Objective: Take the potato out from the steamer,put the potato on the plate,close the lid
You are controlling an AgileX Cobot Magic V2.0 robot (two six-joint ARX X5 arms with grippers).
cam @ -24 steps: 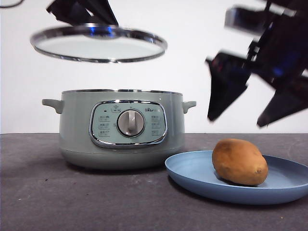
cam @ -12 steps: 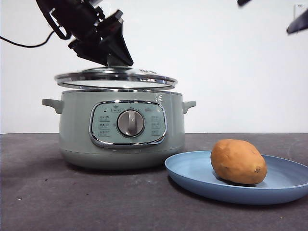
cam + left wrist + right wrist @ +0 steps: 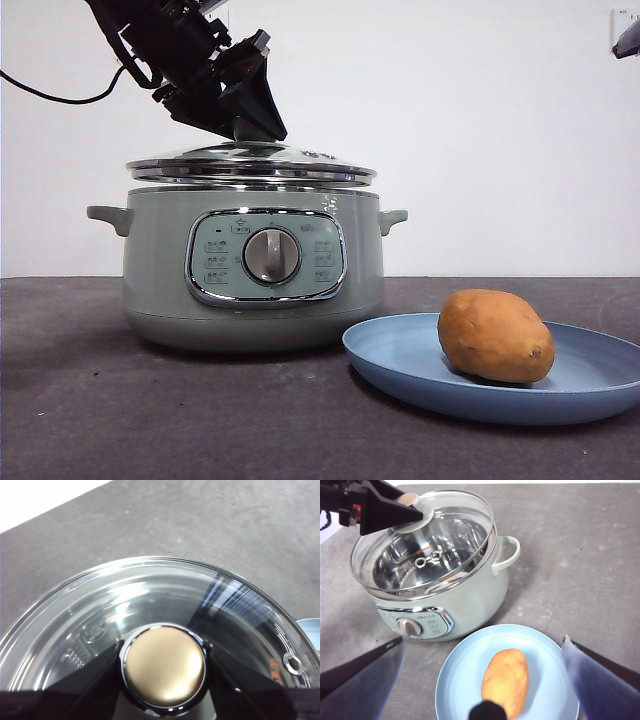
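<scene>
The sage-green steamer (image 3: 250, 270) (image 3: 470, 592) stands left of centre. The glass lid (image 3: 250, 165) (image 3: 150, 595) (image 3: 427, 540) hangs level just over the steamer's rim; it is not yet seated. My left gripper (image 3: 247, 125) (image 3: 164, 666) (image 3: 407, 507) is shut on the lid's knob (image 3: 164, 650) from above. On the light-blue plate (image 3: 400, 360) (image 3: 465, 680), to the right of the steamer, lies the orange-brown potato (image 3: 497, 336) (image 3: 505, 680). My right gripper (image 3: 482, 640) hangs high over the plate, open and holding nothing. Only its black tip (image 3: 628, 40) shows in the front view.
The dark grey tabletop (image 3: 150, 420) runs in front of the steamer and plate. A white wall stands behind. A black cable (image 3: 60, 95) trails from the left arm at the upper left.
The lid has come down with the left gripper from above the steamer to just above its rim. The right gripper has risen almost out of the front view.
</scene>
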